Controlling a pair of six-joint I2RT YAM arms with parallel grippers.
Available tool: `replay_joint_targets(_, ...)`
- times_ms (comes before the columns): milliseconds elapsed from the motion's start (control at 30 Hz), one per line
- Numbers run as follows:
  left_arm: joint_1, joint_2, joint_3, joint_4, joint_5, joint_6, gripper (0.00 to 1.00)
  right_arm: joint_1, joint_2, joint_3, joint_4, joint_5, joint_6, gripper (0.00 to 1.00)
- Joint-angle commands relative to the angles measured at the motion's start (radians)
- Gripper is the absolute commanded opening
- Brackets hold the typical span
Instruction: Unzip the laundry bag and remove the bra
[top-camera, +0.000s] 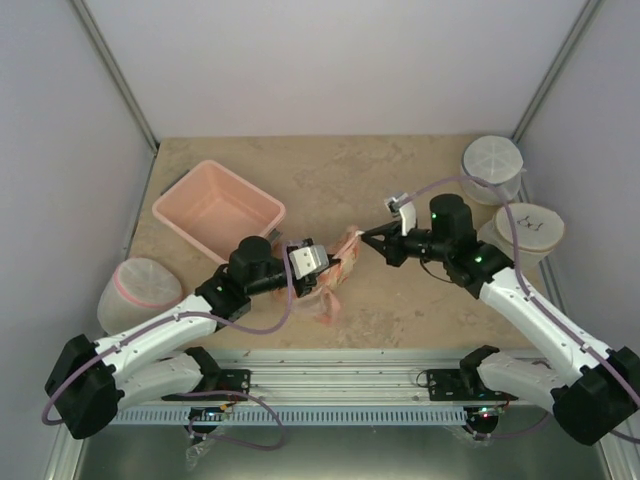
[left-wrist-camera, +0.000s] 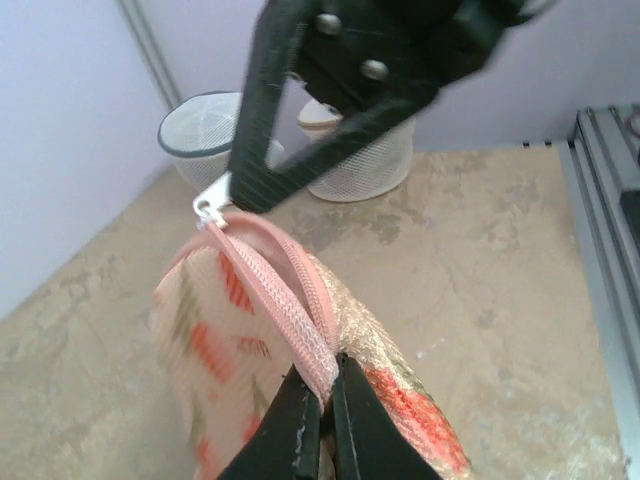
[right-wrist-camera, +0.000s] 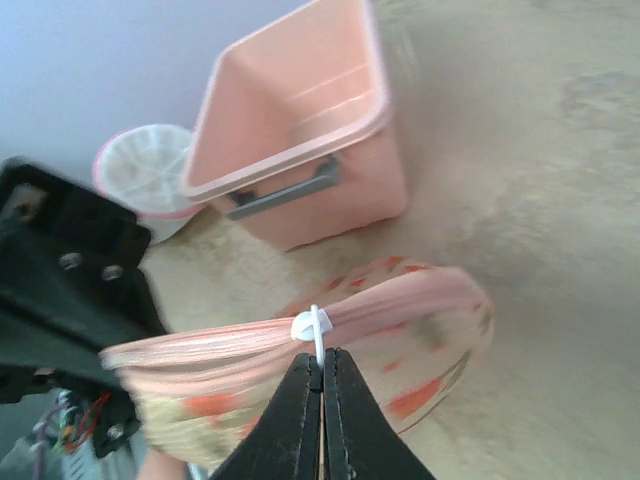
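Note:
The laundry bag (top-camera: 338, 268), cream with orange-red triangles and a pink zip, is held up off the table between the arms. My left gripper (left-wrist-camera: 326, 400) is shut on the bag's pink zip edge (left-wrist-camera: 300, 330). My right gripper (right-wrist-camera: 321, 368) is shut on the white zip pull (right-wrist-camera: 312, 326), and it shows in the top view (top-camera: 362, 236) at the bag's right end. The zip track (left-wrist-camera: 262, 262) gapes slightly between pull and left fingers. The bag also shows in the right wrist view (right-wrist-camera: 400, 340). The bra is hidden.
A pink plastic tub (top-camera: 218, 208) stands at the back left, also in the right wrist view (right-wrist-camera: 300, 130). A round mesh container (top-camera: 140, 290) lies left, two more stand at the back right (top-camera: 492, 165) (top-camera: 528, 230). The table's front rail (top-camera: 340, 370) runs below.

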Motion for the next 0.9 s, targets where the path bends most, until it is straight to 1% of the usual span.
replay_joint_targets(0, -0.002, -0.032, -0.009, -0.09, 0.104, 0.305, 0.0, -0.114, -0.032, -0.016, -0.054, 0.007, -0.046, 0.01)
replay_joint_targets(67, -0.002, -0.04, -0.003, -0.129, 0.153, 0.355, 0.0, -0.162, -0.039, -0.038, -0.055, -0.011, -0.056, 0.01)
replay_joint_targets(133, -0.002, -0.048, -0.001, -0.132, 0.176, 0.358, 0.0, -0.2, -0.042, -0.063, -0.053, -0.03, -0.06, 0.01)
replay_joint_targets(333, -0.001, -0.064, -0.015, -0.086, 0.152, 0.303, 0.0, -0.294, -0.04, -0.159, -0.039, -0.088, -0.046, 0.01)
replay_joint_targets(467, 0.002, -0.071, -0.024, -0.089, 0.143, 0.314, 0.0, -0.34, -0.025, -0.224, -0.003, -0.12, -0.029, 0.01)
replay_joint_targets(667, 0.002, -0.077, -0.034, -0.087, 0.142, 0.344, 0.0, -0.359, 0.027, -0.313, 0.078, -0.164, 0.022, 0.01)
replay_joint_targets(800, 0.003, -0.073, -0.055, -0.129, 0.162, 0.356, 0.0, -0.359, 0.022, -0.316, 0.077, -0.165, 0.016, 0.01)
replay_joint_targets(833, 0.003, -0.07, -0.063, -0.145, 0.177, 0.375, 0.0, -0.358, 0.018, -0.306, 0.063, -0.162, 0.008, 0.07)
replay_joint_targets(867, 0.002, -0.069, -0.072, -0.166, 0.19, 0.401, 0.0, -0.357, 0.014, -0.291, 0.043, -0.159, -0.001, 0.2)
